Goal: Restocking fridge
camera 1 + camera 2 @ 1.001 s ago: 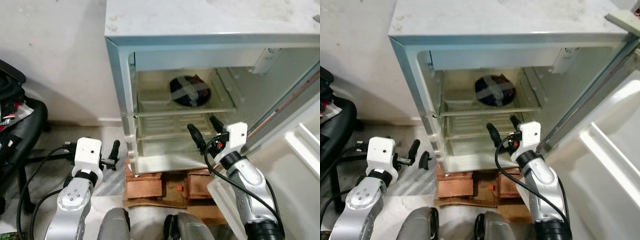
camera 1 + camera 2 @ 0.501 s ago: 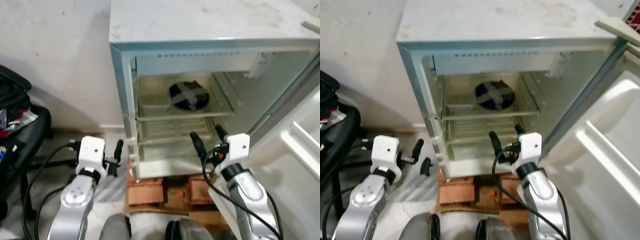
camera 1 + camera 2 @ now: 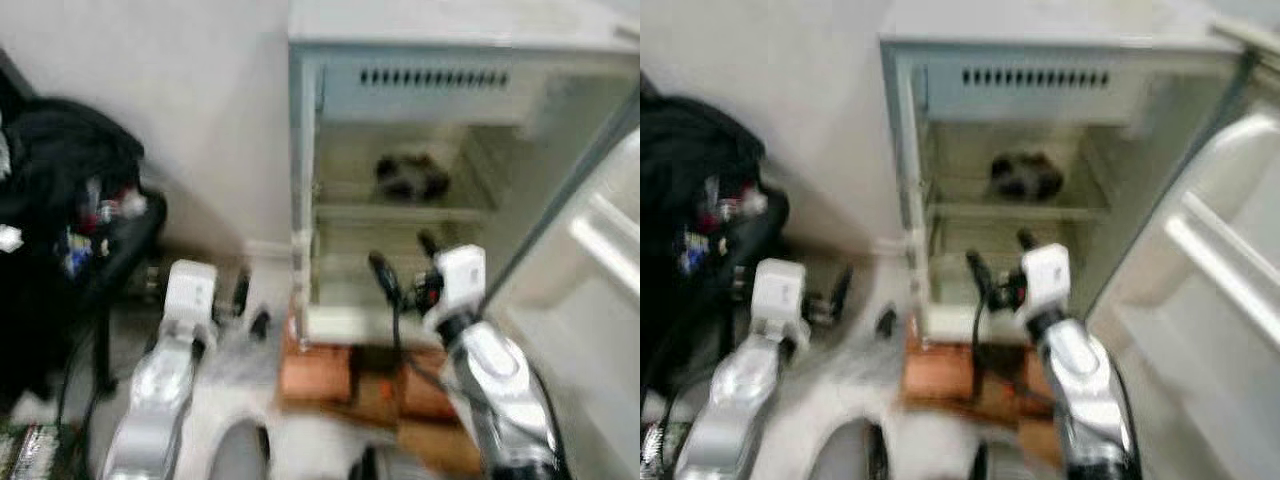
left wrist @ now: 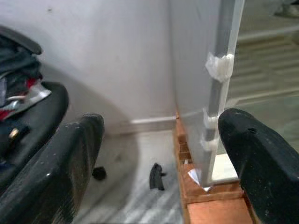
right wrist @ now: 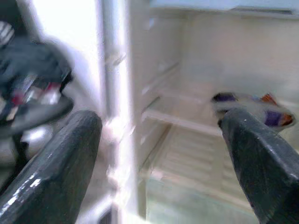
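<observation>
The small fridge (image 3: 400, 60) stands open in front of me, blurred in both eye views. A dark round package (image 3: 410, 177) lies on its upper shelf, and the right wrist view shows this package (image 5: 254, 105) beyond the fingers. My right gripper (image 3: 405, 262) is open and empty, held in front of the lower shelves. My left gripper (image 3: 250, 305) is open and empty too, low down beside the fridge's left wall. In the left wrist view the left gripper's fingers (image 4: 56, 172) frame the fridge's front left corner (image 4: 219, 70).
The fridge door (image 3: 600, 270) swings out at the right. Reddish blocks (image 3: 320, 375) prop up the fridge. A black chair piled with clothes (image 3: 70, 220) stands at the left against the wall. A small black piece (image 4: 156, 176) lies on the floor.
The whole picture has shifted and blurred, so the camera has moved: the fridge now sits further right and the chair shows more. Both grippers stay open and empty.
</observation>
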